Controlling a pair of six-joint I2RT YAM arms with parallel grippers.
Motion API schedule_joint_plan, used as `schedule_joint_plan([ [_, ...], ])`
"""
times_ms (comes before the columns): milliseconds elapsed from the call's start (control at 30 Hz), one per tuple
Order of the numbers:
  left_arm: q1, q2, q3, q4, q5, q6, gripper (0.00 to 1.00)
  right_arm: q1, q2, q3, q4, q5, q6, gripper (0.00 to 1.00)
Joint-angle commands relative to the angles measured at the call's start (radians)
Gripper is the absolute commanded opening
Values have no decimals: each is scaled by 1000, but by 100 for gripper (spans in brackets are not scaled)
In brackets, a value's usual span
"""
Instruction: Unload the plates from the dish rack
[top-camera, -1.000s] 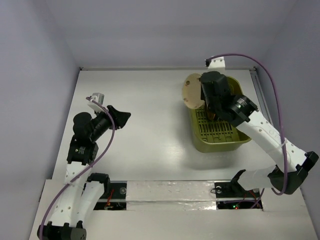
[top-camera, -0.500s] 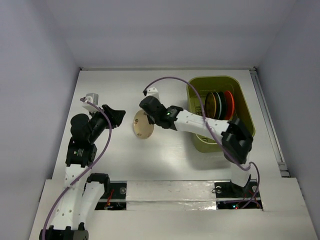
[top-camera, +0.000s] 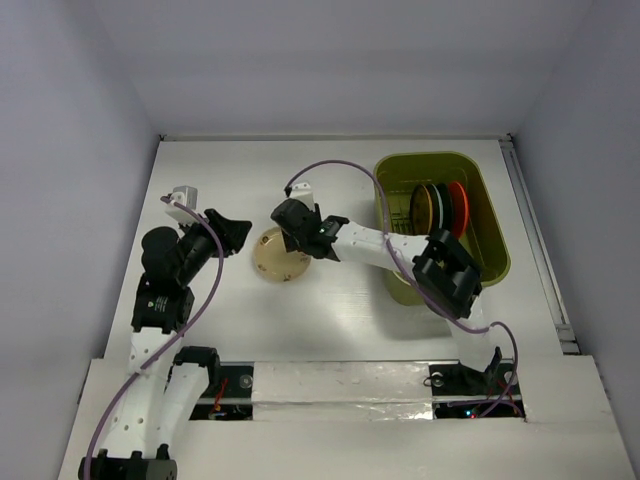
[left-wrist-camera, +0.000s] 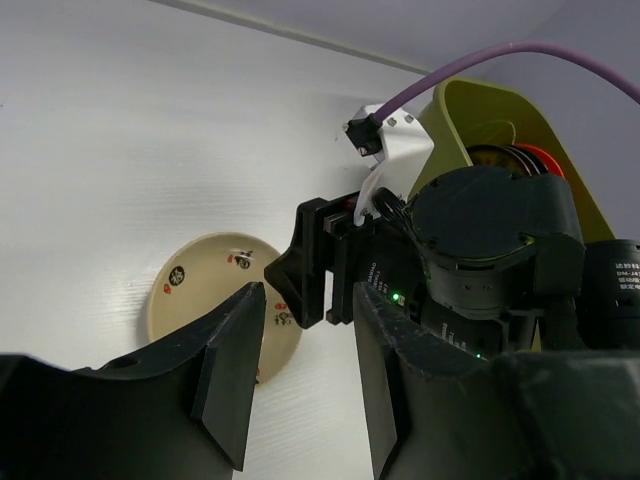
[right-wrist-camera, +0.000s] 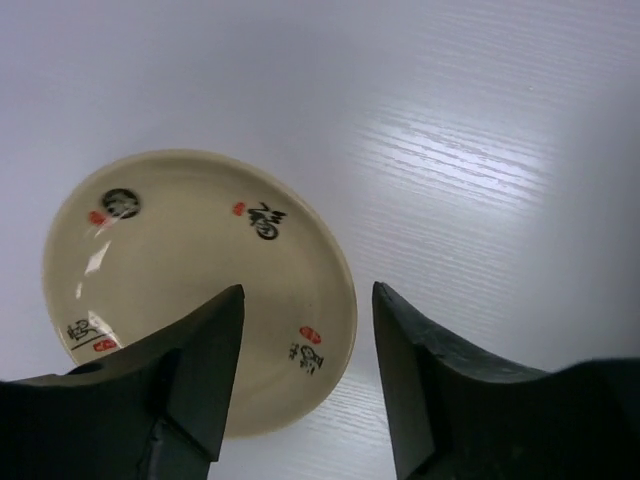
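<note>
Cream plate (top-camera: 272, 262) being left on table (top-camera: 220, 175) under parted right gripper (top-camera: 291, 236); other plates (top-camera: 440, 207) being kept upright in dish rack (top-camera: 440, 157); left gripper (top-camera: 236, 232) parted, empty.

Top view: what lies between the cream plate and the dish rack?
Top view: only the right arm spans bare table from dish rack to cream plate.

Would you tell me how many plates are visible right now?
5: a cream plate flat on the table below the right gripper, four plates standing in the dish rack; others may hide there.
</note>
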Motion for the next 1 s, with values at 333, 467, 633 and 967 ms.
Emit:
schedule_joint_plan([
  [333, 4, 4, 30, 44, 26, -8, 37, -41, -465, -196, 47, 167, -73, 31],
  [467, 4, 2, 30, 44, 25, -8, 37, -157, -643, -316, 36, 170, -92, 0],
  [633, 4, -3, 29, 45, 28, -7, 37, -324, -749, -424, -24, 167, -121, 0],
  [967, 4, -3, 29, 47, 29, -8, 37, -466, -717, -465, -102, 183, -169, 32],
])
